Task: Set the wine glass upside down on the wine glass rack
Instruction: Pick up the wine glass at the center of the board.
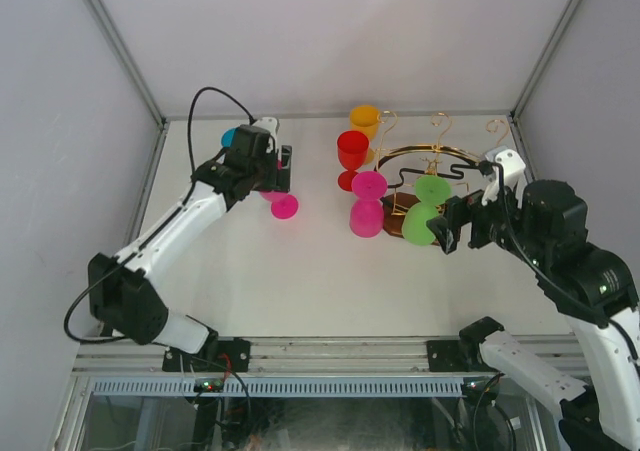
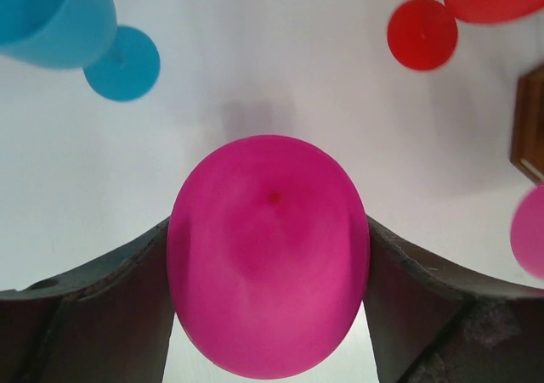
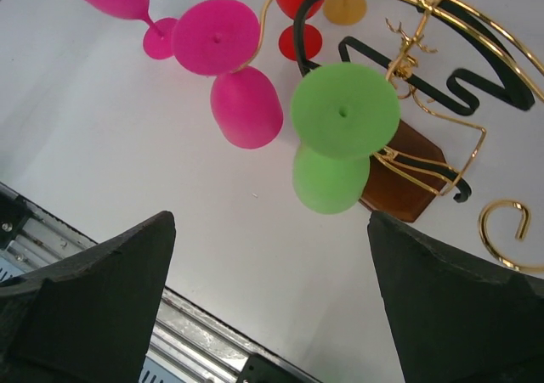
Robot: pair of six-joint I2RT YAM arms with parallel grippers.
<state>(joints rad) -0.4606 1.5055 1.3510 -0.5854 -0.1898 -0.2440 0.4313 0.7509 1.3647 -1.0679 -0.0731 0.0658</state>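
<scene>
1. The left gripper (image 2: 268, 226) had its fingers (image 2: 127, 268) pressed against both sides of the bowl of the pink wine glass (image 2: 270, 264), clamped on it. The foot was clear of the table (image 1: 300, 281).
2. The right gripper (image 3: 270, 217) stood wide apart with nothing between its fingers, just on the near side of the wine glass rack (image 1: 425, 152).
3. The pink wine glass was left of the table's centre, toward the far edge. From overhead its long axis ran tilted, from the bowl in the fingers to the foot pointing at the near edge.
4. The wine glass rack stood toward the far right corner, to the right of the held glass, with a red glass (image 1: 352, 151) and a hung pink glass (image 1: 367, 203) between them.
5. A green glass (image 1: 428, 206) also hung foot-up on the rack's near side. The scroll-ended arms (image 1: 440, 123) along its far side looked free.
6. The right arm was nearer the rack, but the left carried the glass. The move probably called for a rightward carry, turning the foot uppermost.
</scene>
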